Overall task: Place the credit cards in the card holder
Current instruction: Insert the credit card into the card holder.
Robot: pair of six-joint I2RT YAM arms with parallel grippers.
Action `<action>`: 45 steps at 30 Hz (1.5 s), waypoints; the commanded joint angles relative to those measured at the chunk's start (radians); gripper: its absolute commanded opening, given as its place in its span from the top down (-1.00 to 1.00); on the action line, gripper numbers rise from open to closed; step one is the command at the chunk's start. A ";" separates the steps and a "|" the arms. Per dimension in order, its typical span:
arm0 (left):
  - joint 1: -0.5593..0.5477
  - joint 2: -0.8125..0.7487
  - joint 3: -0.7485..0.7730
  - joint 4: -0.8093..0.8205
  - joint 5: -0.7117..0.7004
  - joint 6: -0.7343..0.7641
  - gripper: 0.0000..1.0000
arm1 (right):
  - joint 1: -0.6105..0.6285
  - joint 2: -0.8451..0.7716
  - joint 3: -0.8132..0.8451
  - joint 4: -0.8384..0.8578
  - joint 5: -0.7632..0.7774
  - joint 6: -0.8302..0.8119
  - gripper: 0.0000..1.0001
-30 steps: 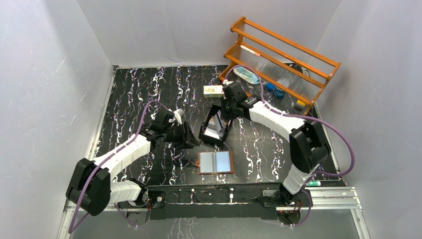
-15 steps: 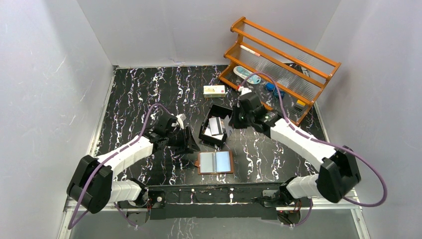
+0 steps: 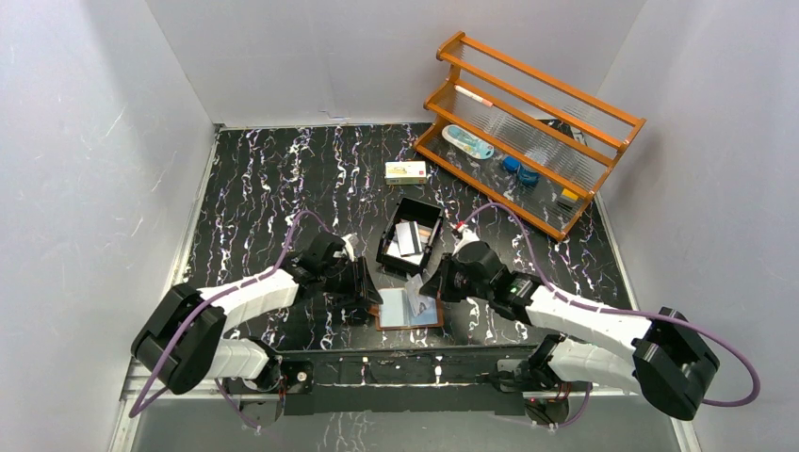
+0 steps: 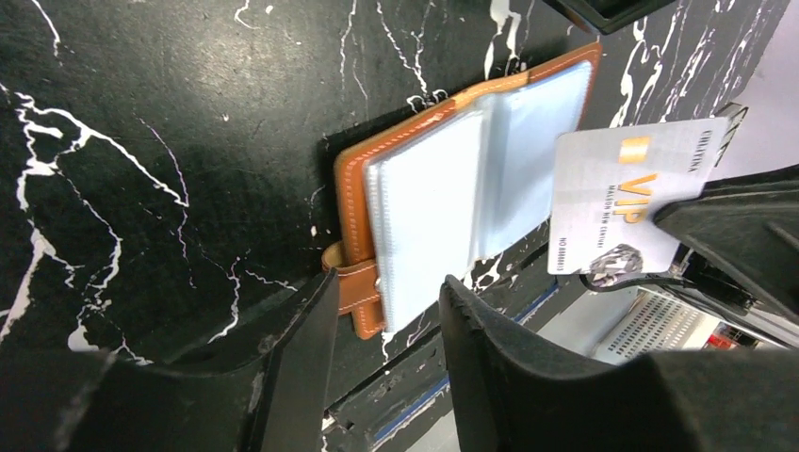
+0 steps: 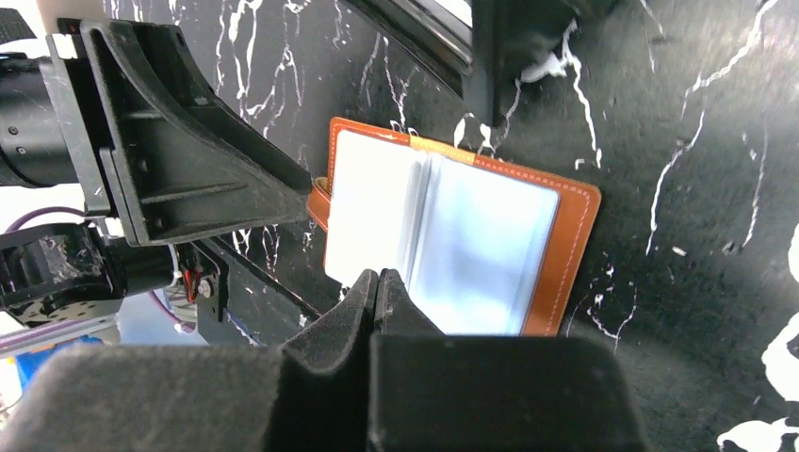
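The brown card holder (image 3: pixel 424 316) lies open near the table's front edge, its clear pockets facing up; it also shows in the left wrist view (image 4: pixel 452 188) and the right wrist view (image 5: pixel 490 240). My right gripper (image 3: pixel 426 287) is shut on a white VIP credit card (image 4: pixel 622 202) and holds it tilted just above the holder's right half. In the right wrist view the shut gripper (image 5: pixel 377 279) hides the card. My left gripper (image 3: pixel 369 292) is open and empty at the holder's left edge, its fingers (image 4: pixel 311 320) either side of the snap tab (image 4: pixel 363 294). More credit cards (image 3: pixel 407 237) lie in the black tray.
The black tray (image 3: pixel 388 247) stands just behind the holder. A white-and-yellow carton (image 3: pixel 403 170) lies further back. A wooden rack (image 3: pixel 565 99) with small items fills the back right corner. The metal base rail (image 3: pixel 405 363) runs along the front edge.
My right arm has swung from the black tray towards the front, carrying a card down over the open holder. My left gripper has moved forward to the holder's left edge.
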 commanded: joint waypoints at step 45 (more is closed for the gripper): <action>-0.050 0.071 -0.009 -0.041 -0.105 0.027 0.60 | 0.056 0.111 -0.295 0.524 0.064 0.211 1.00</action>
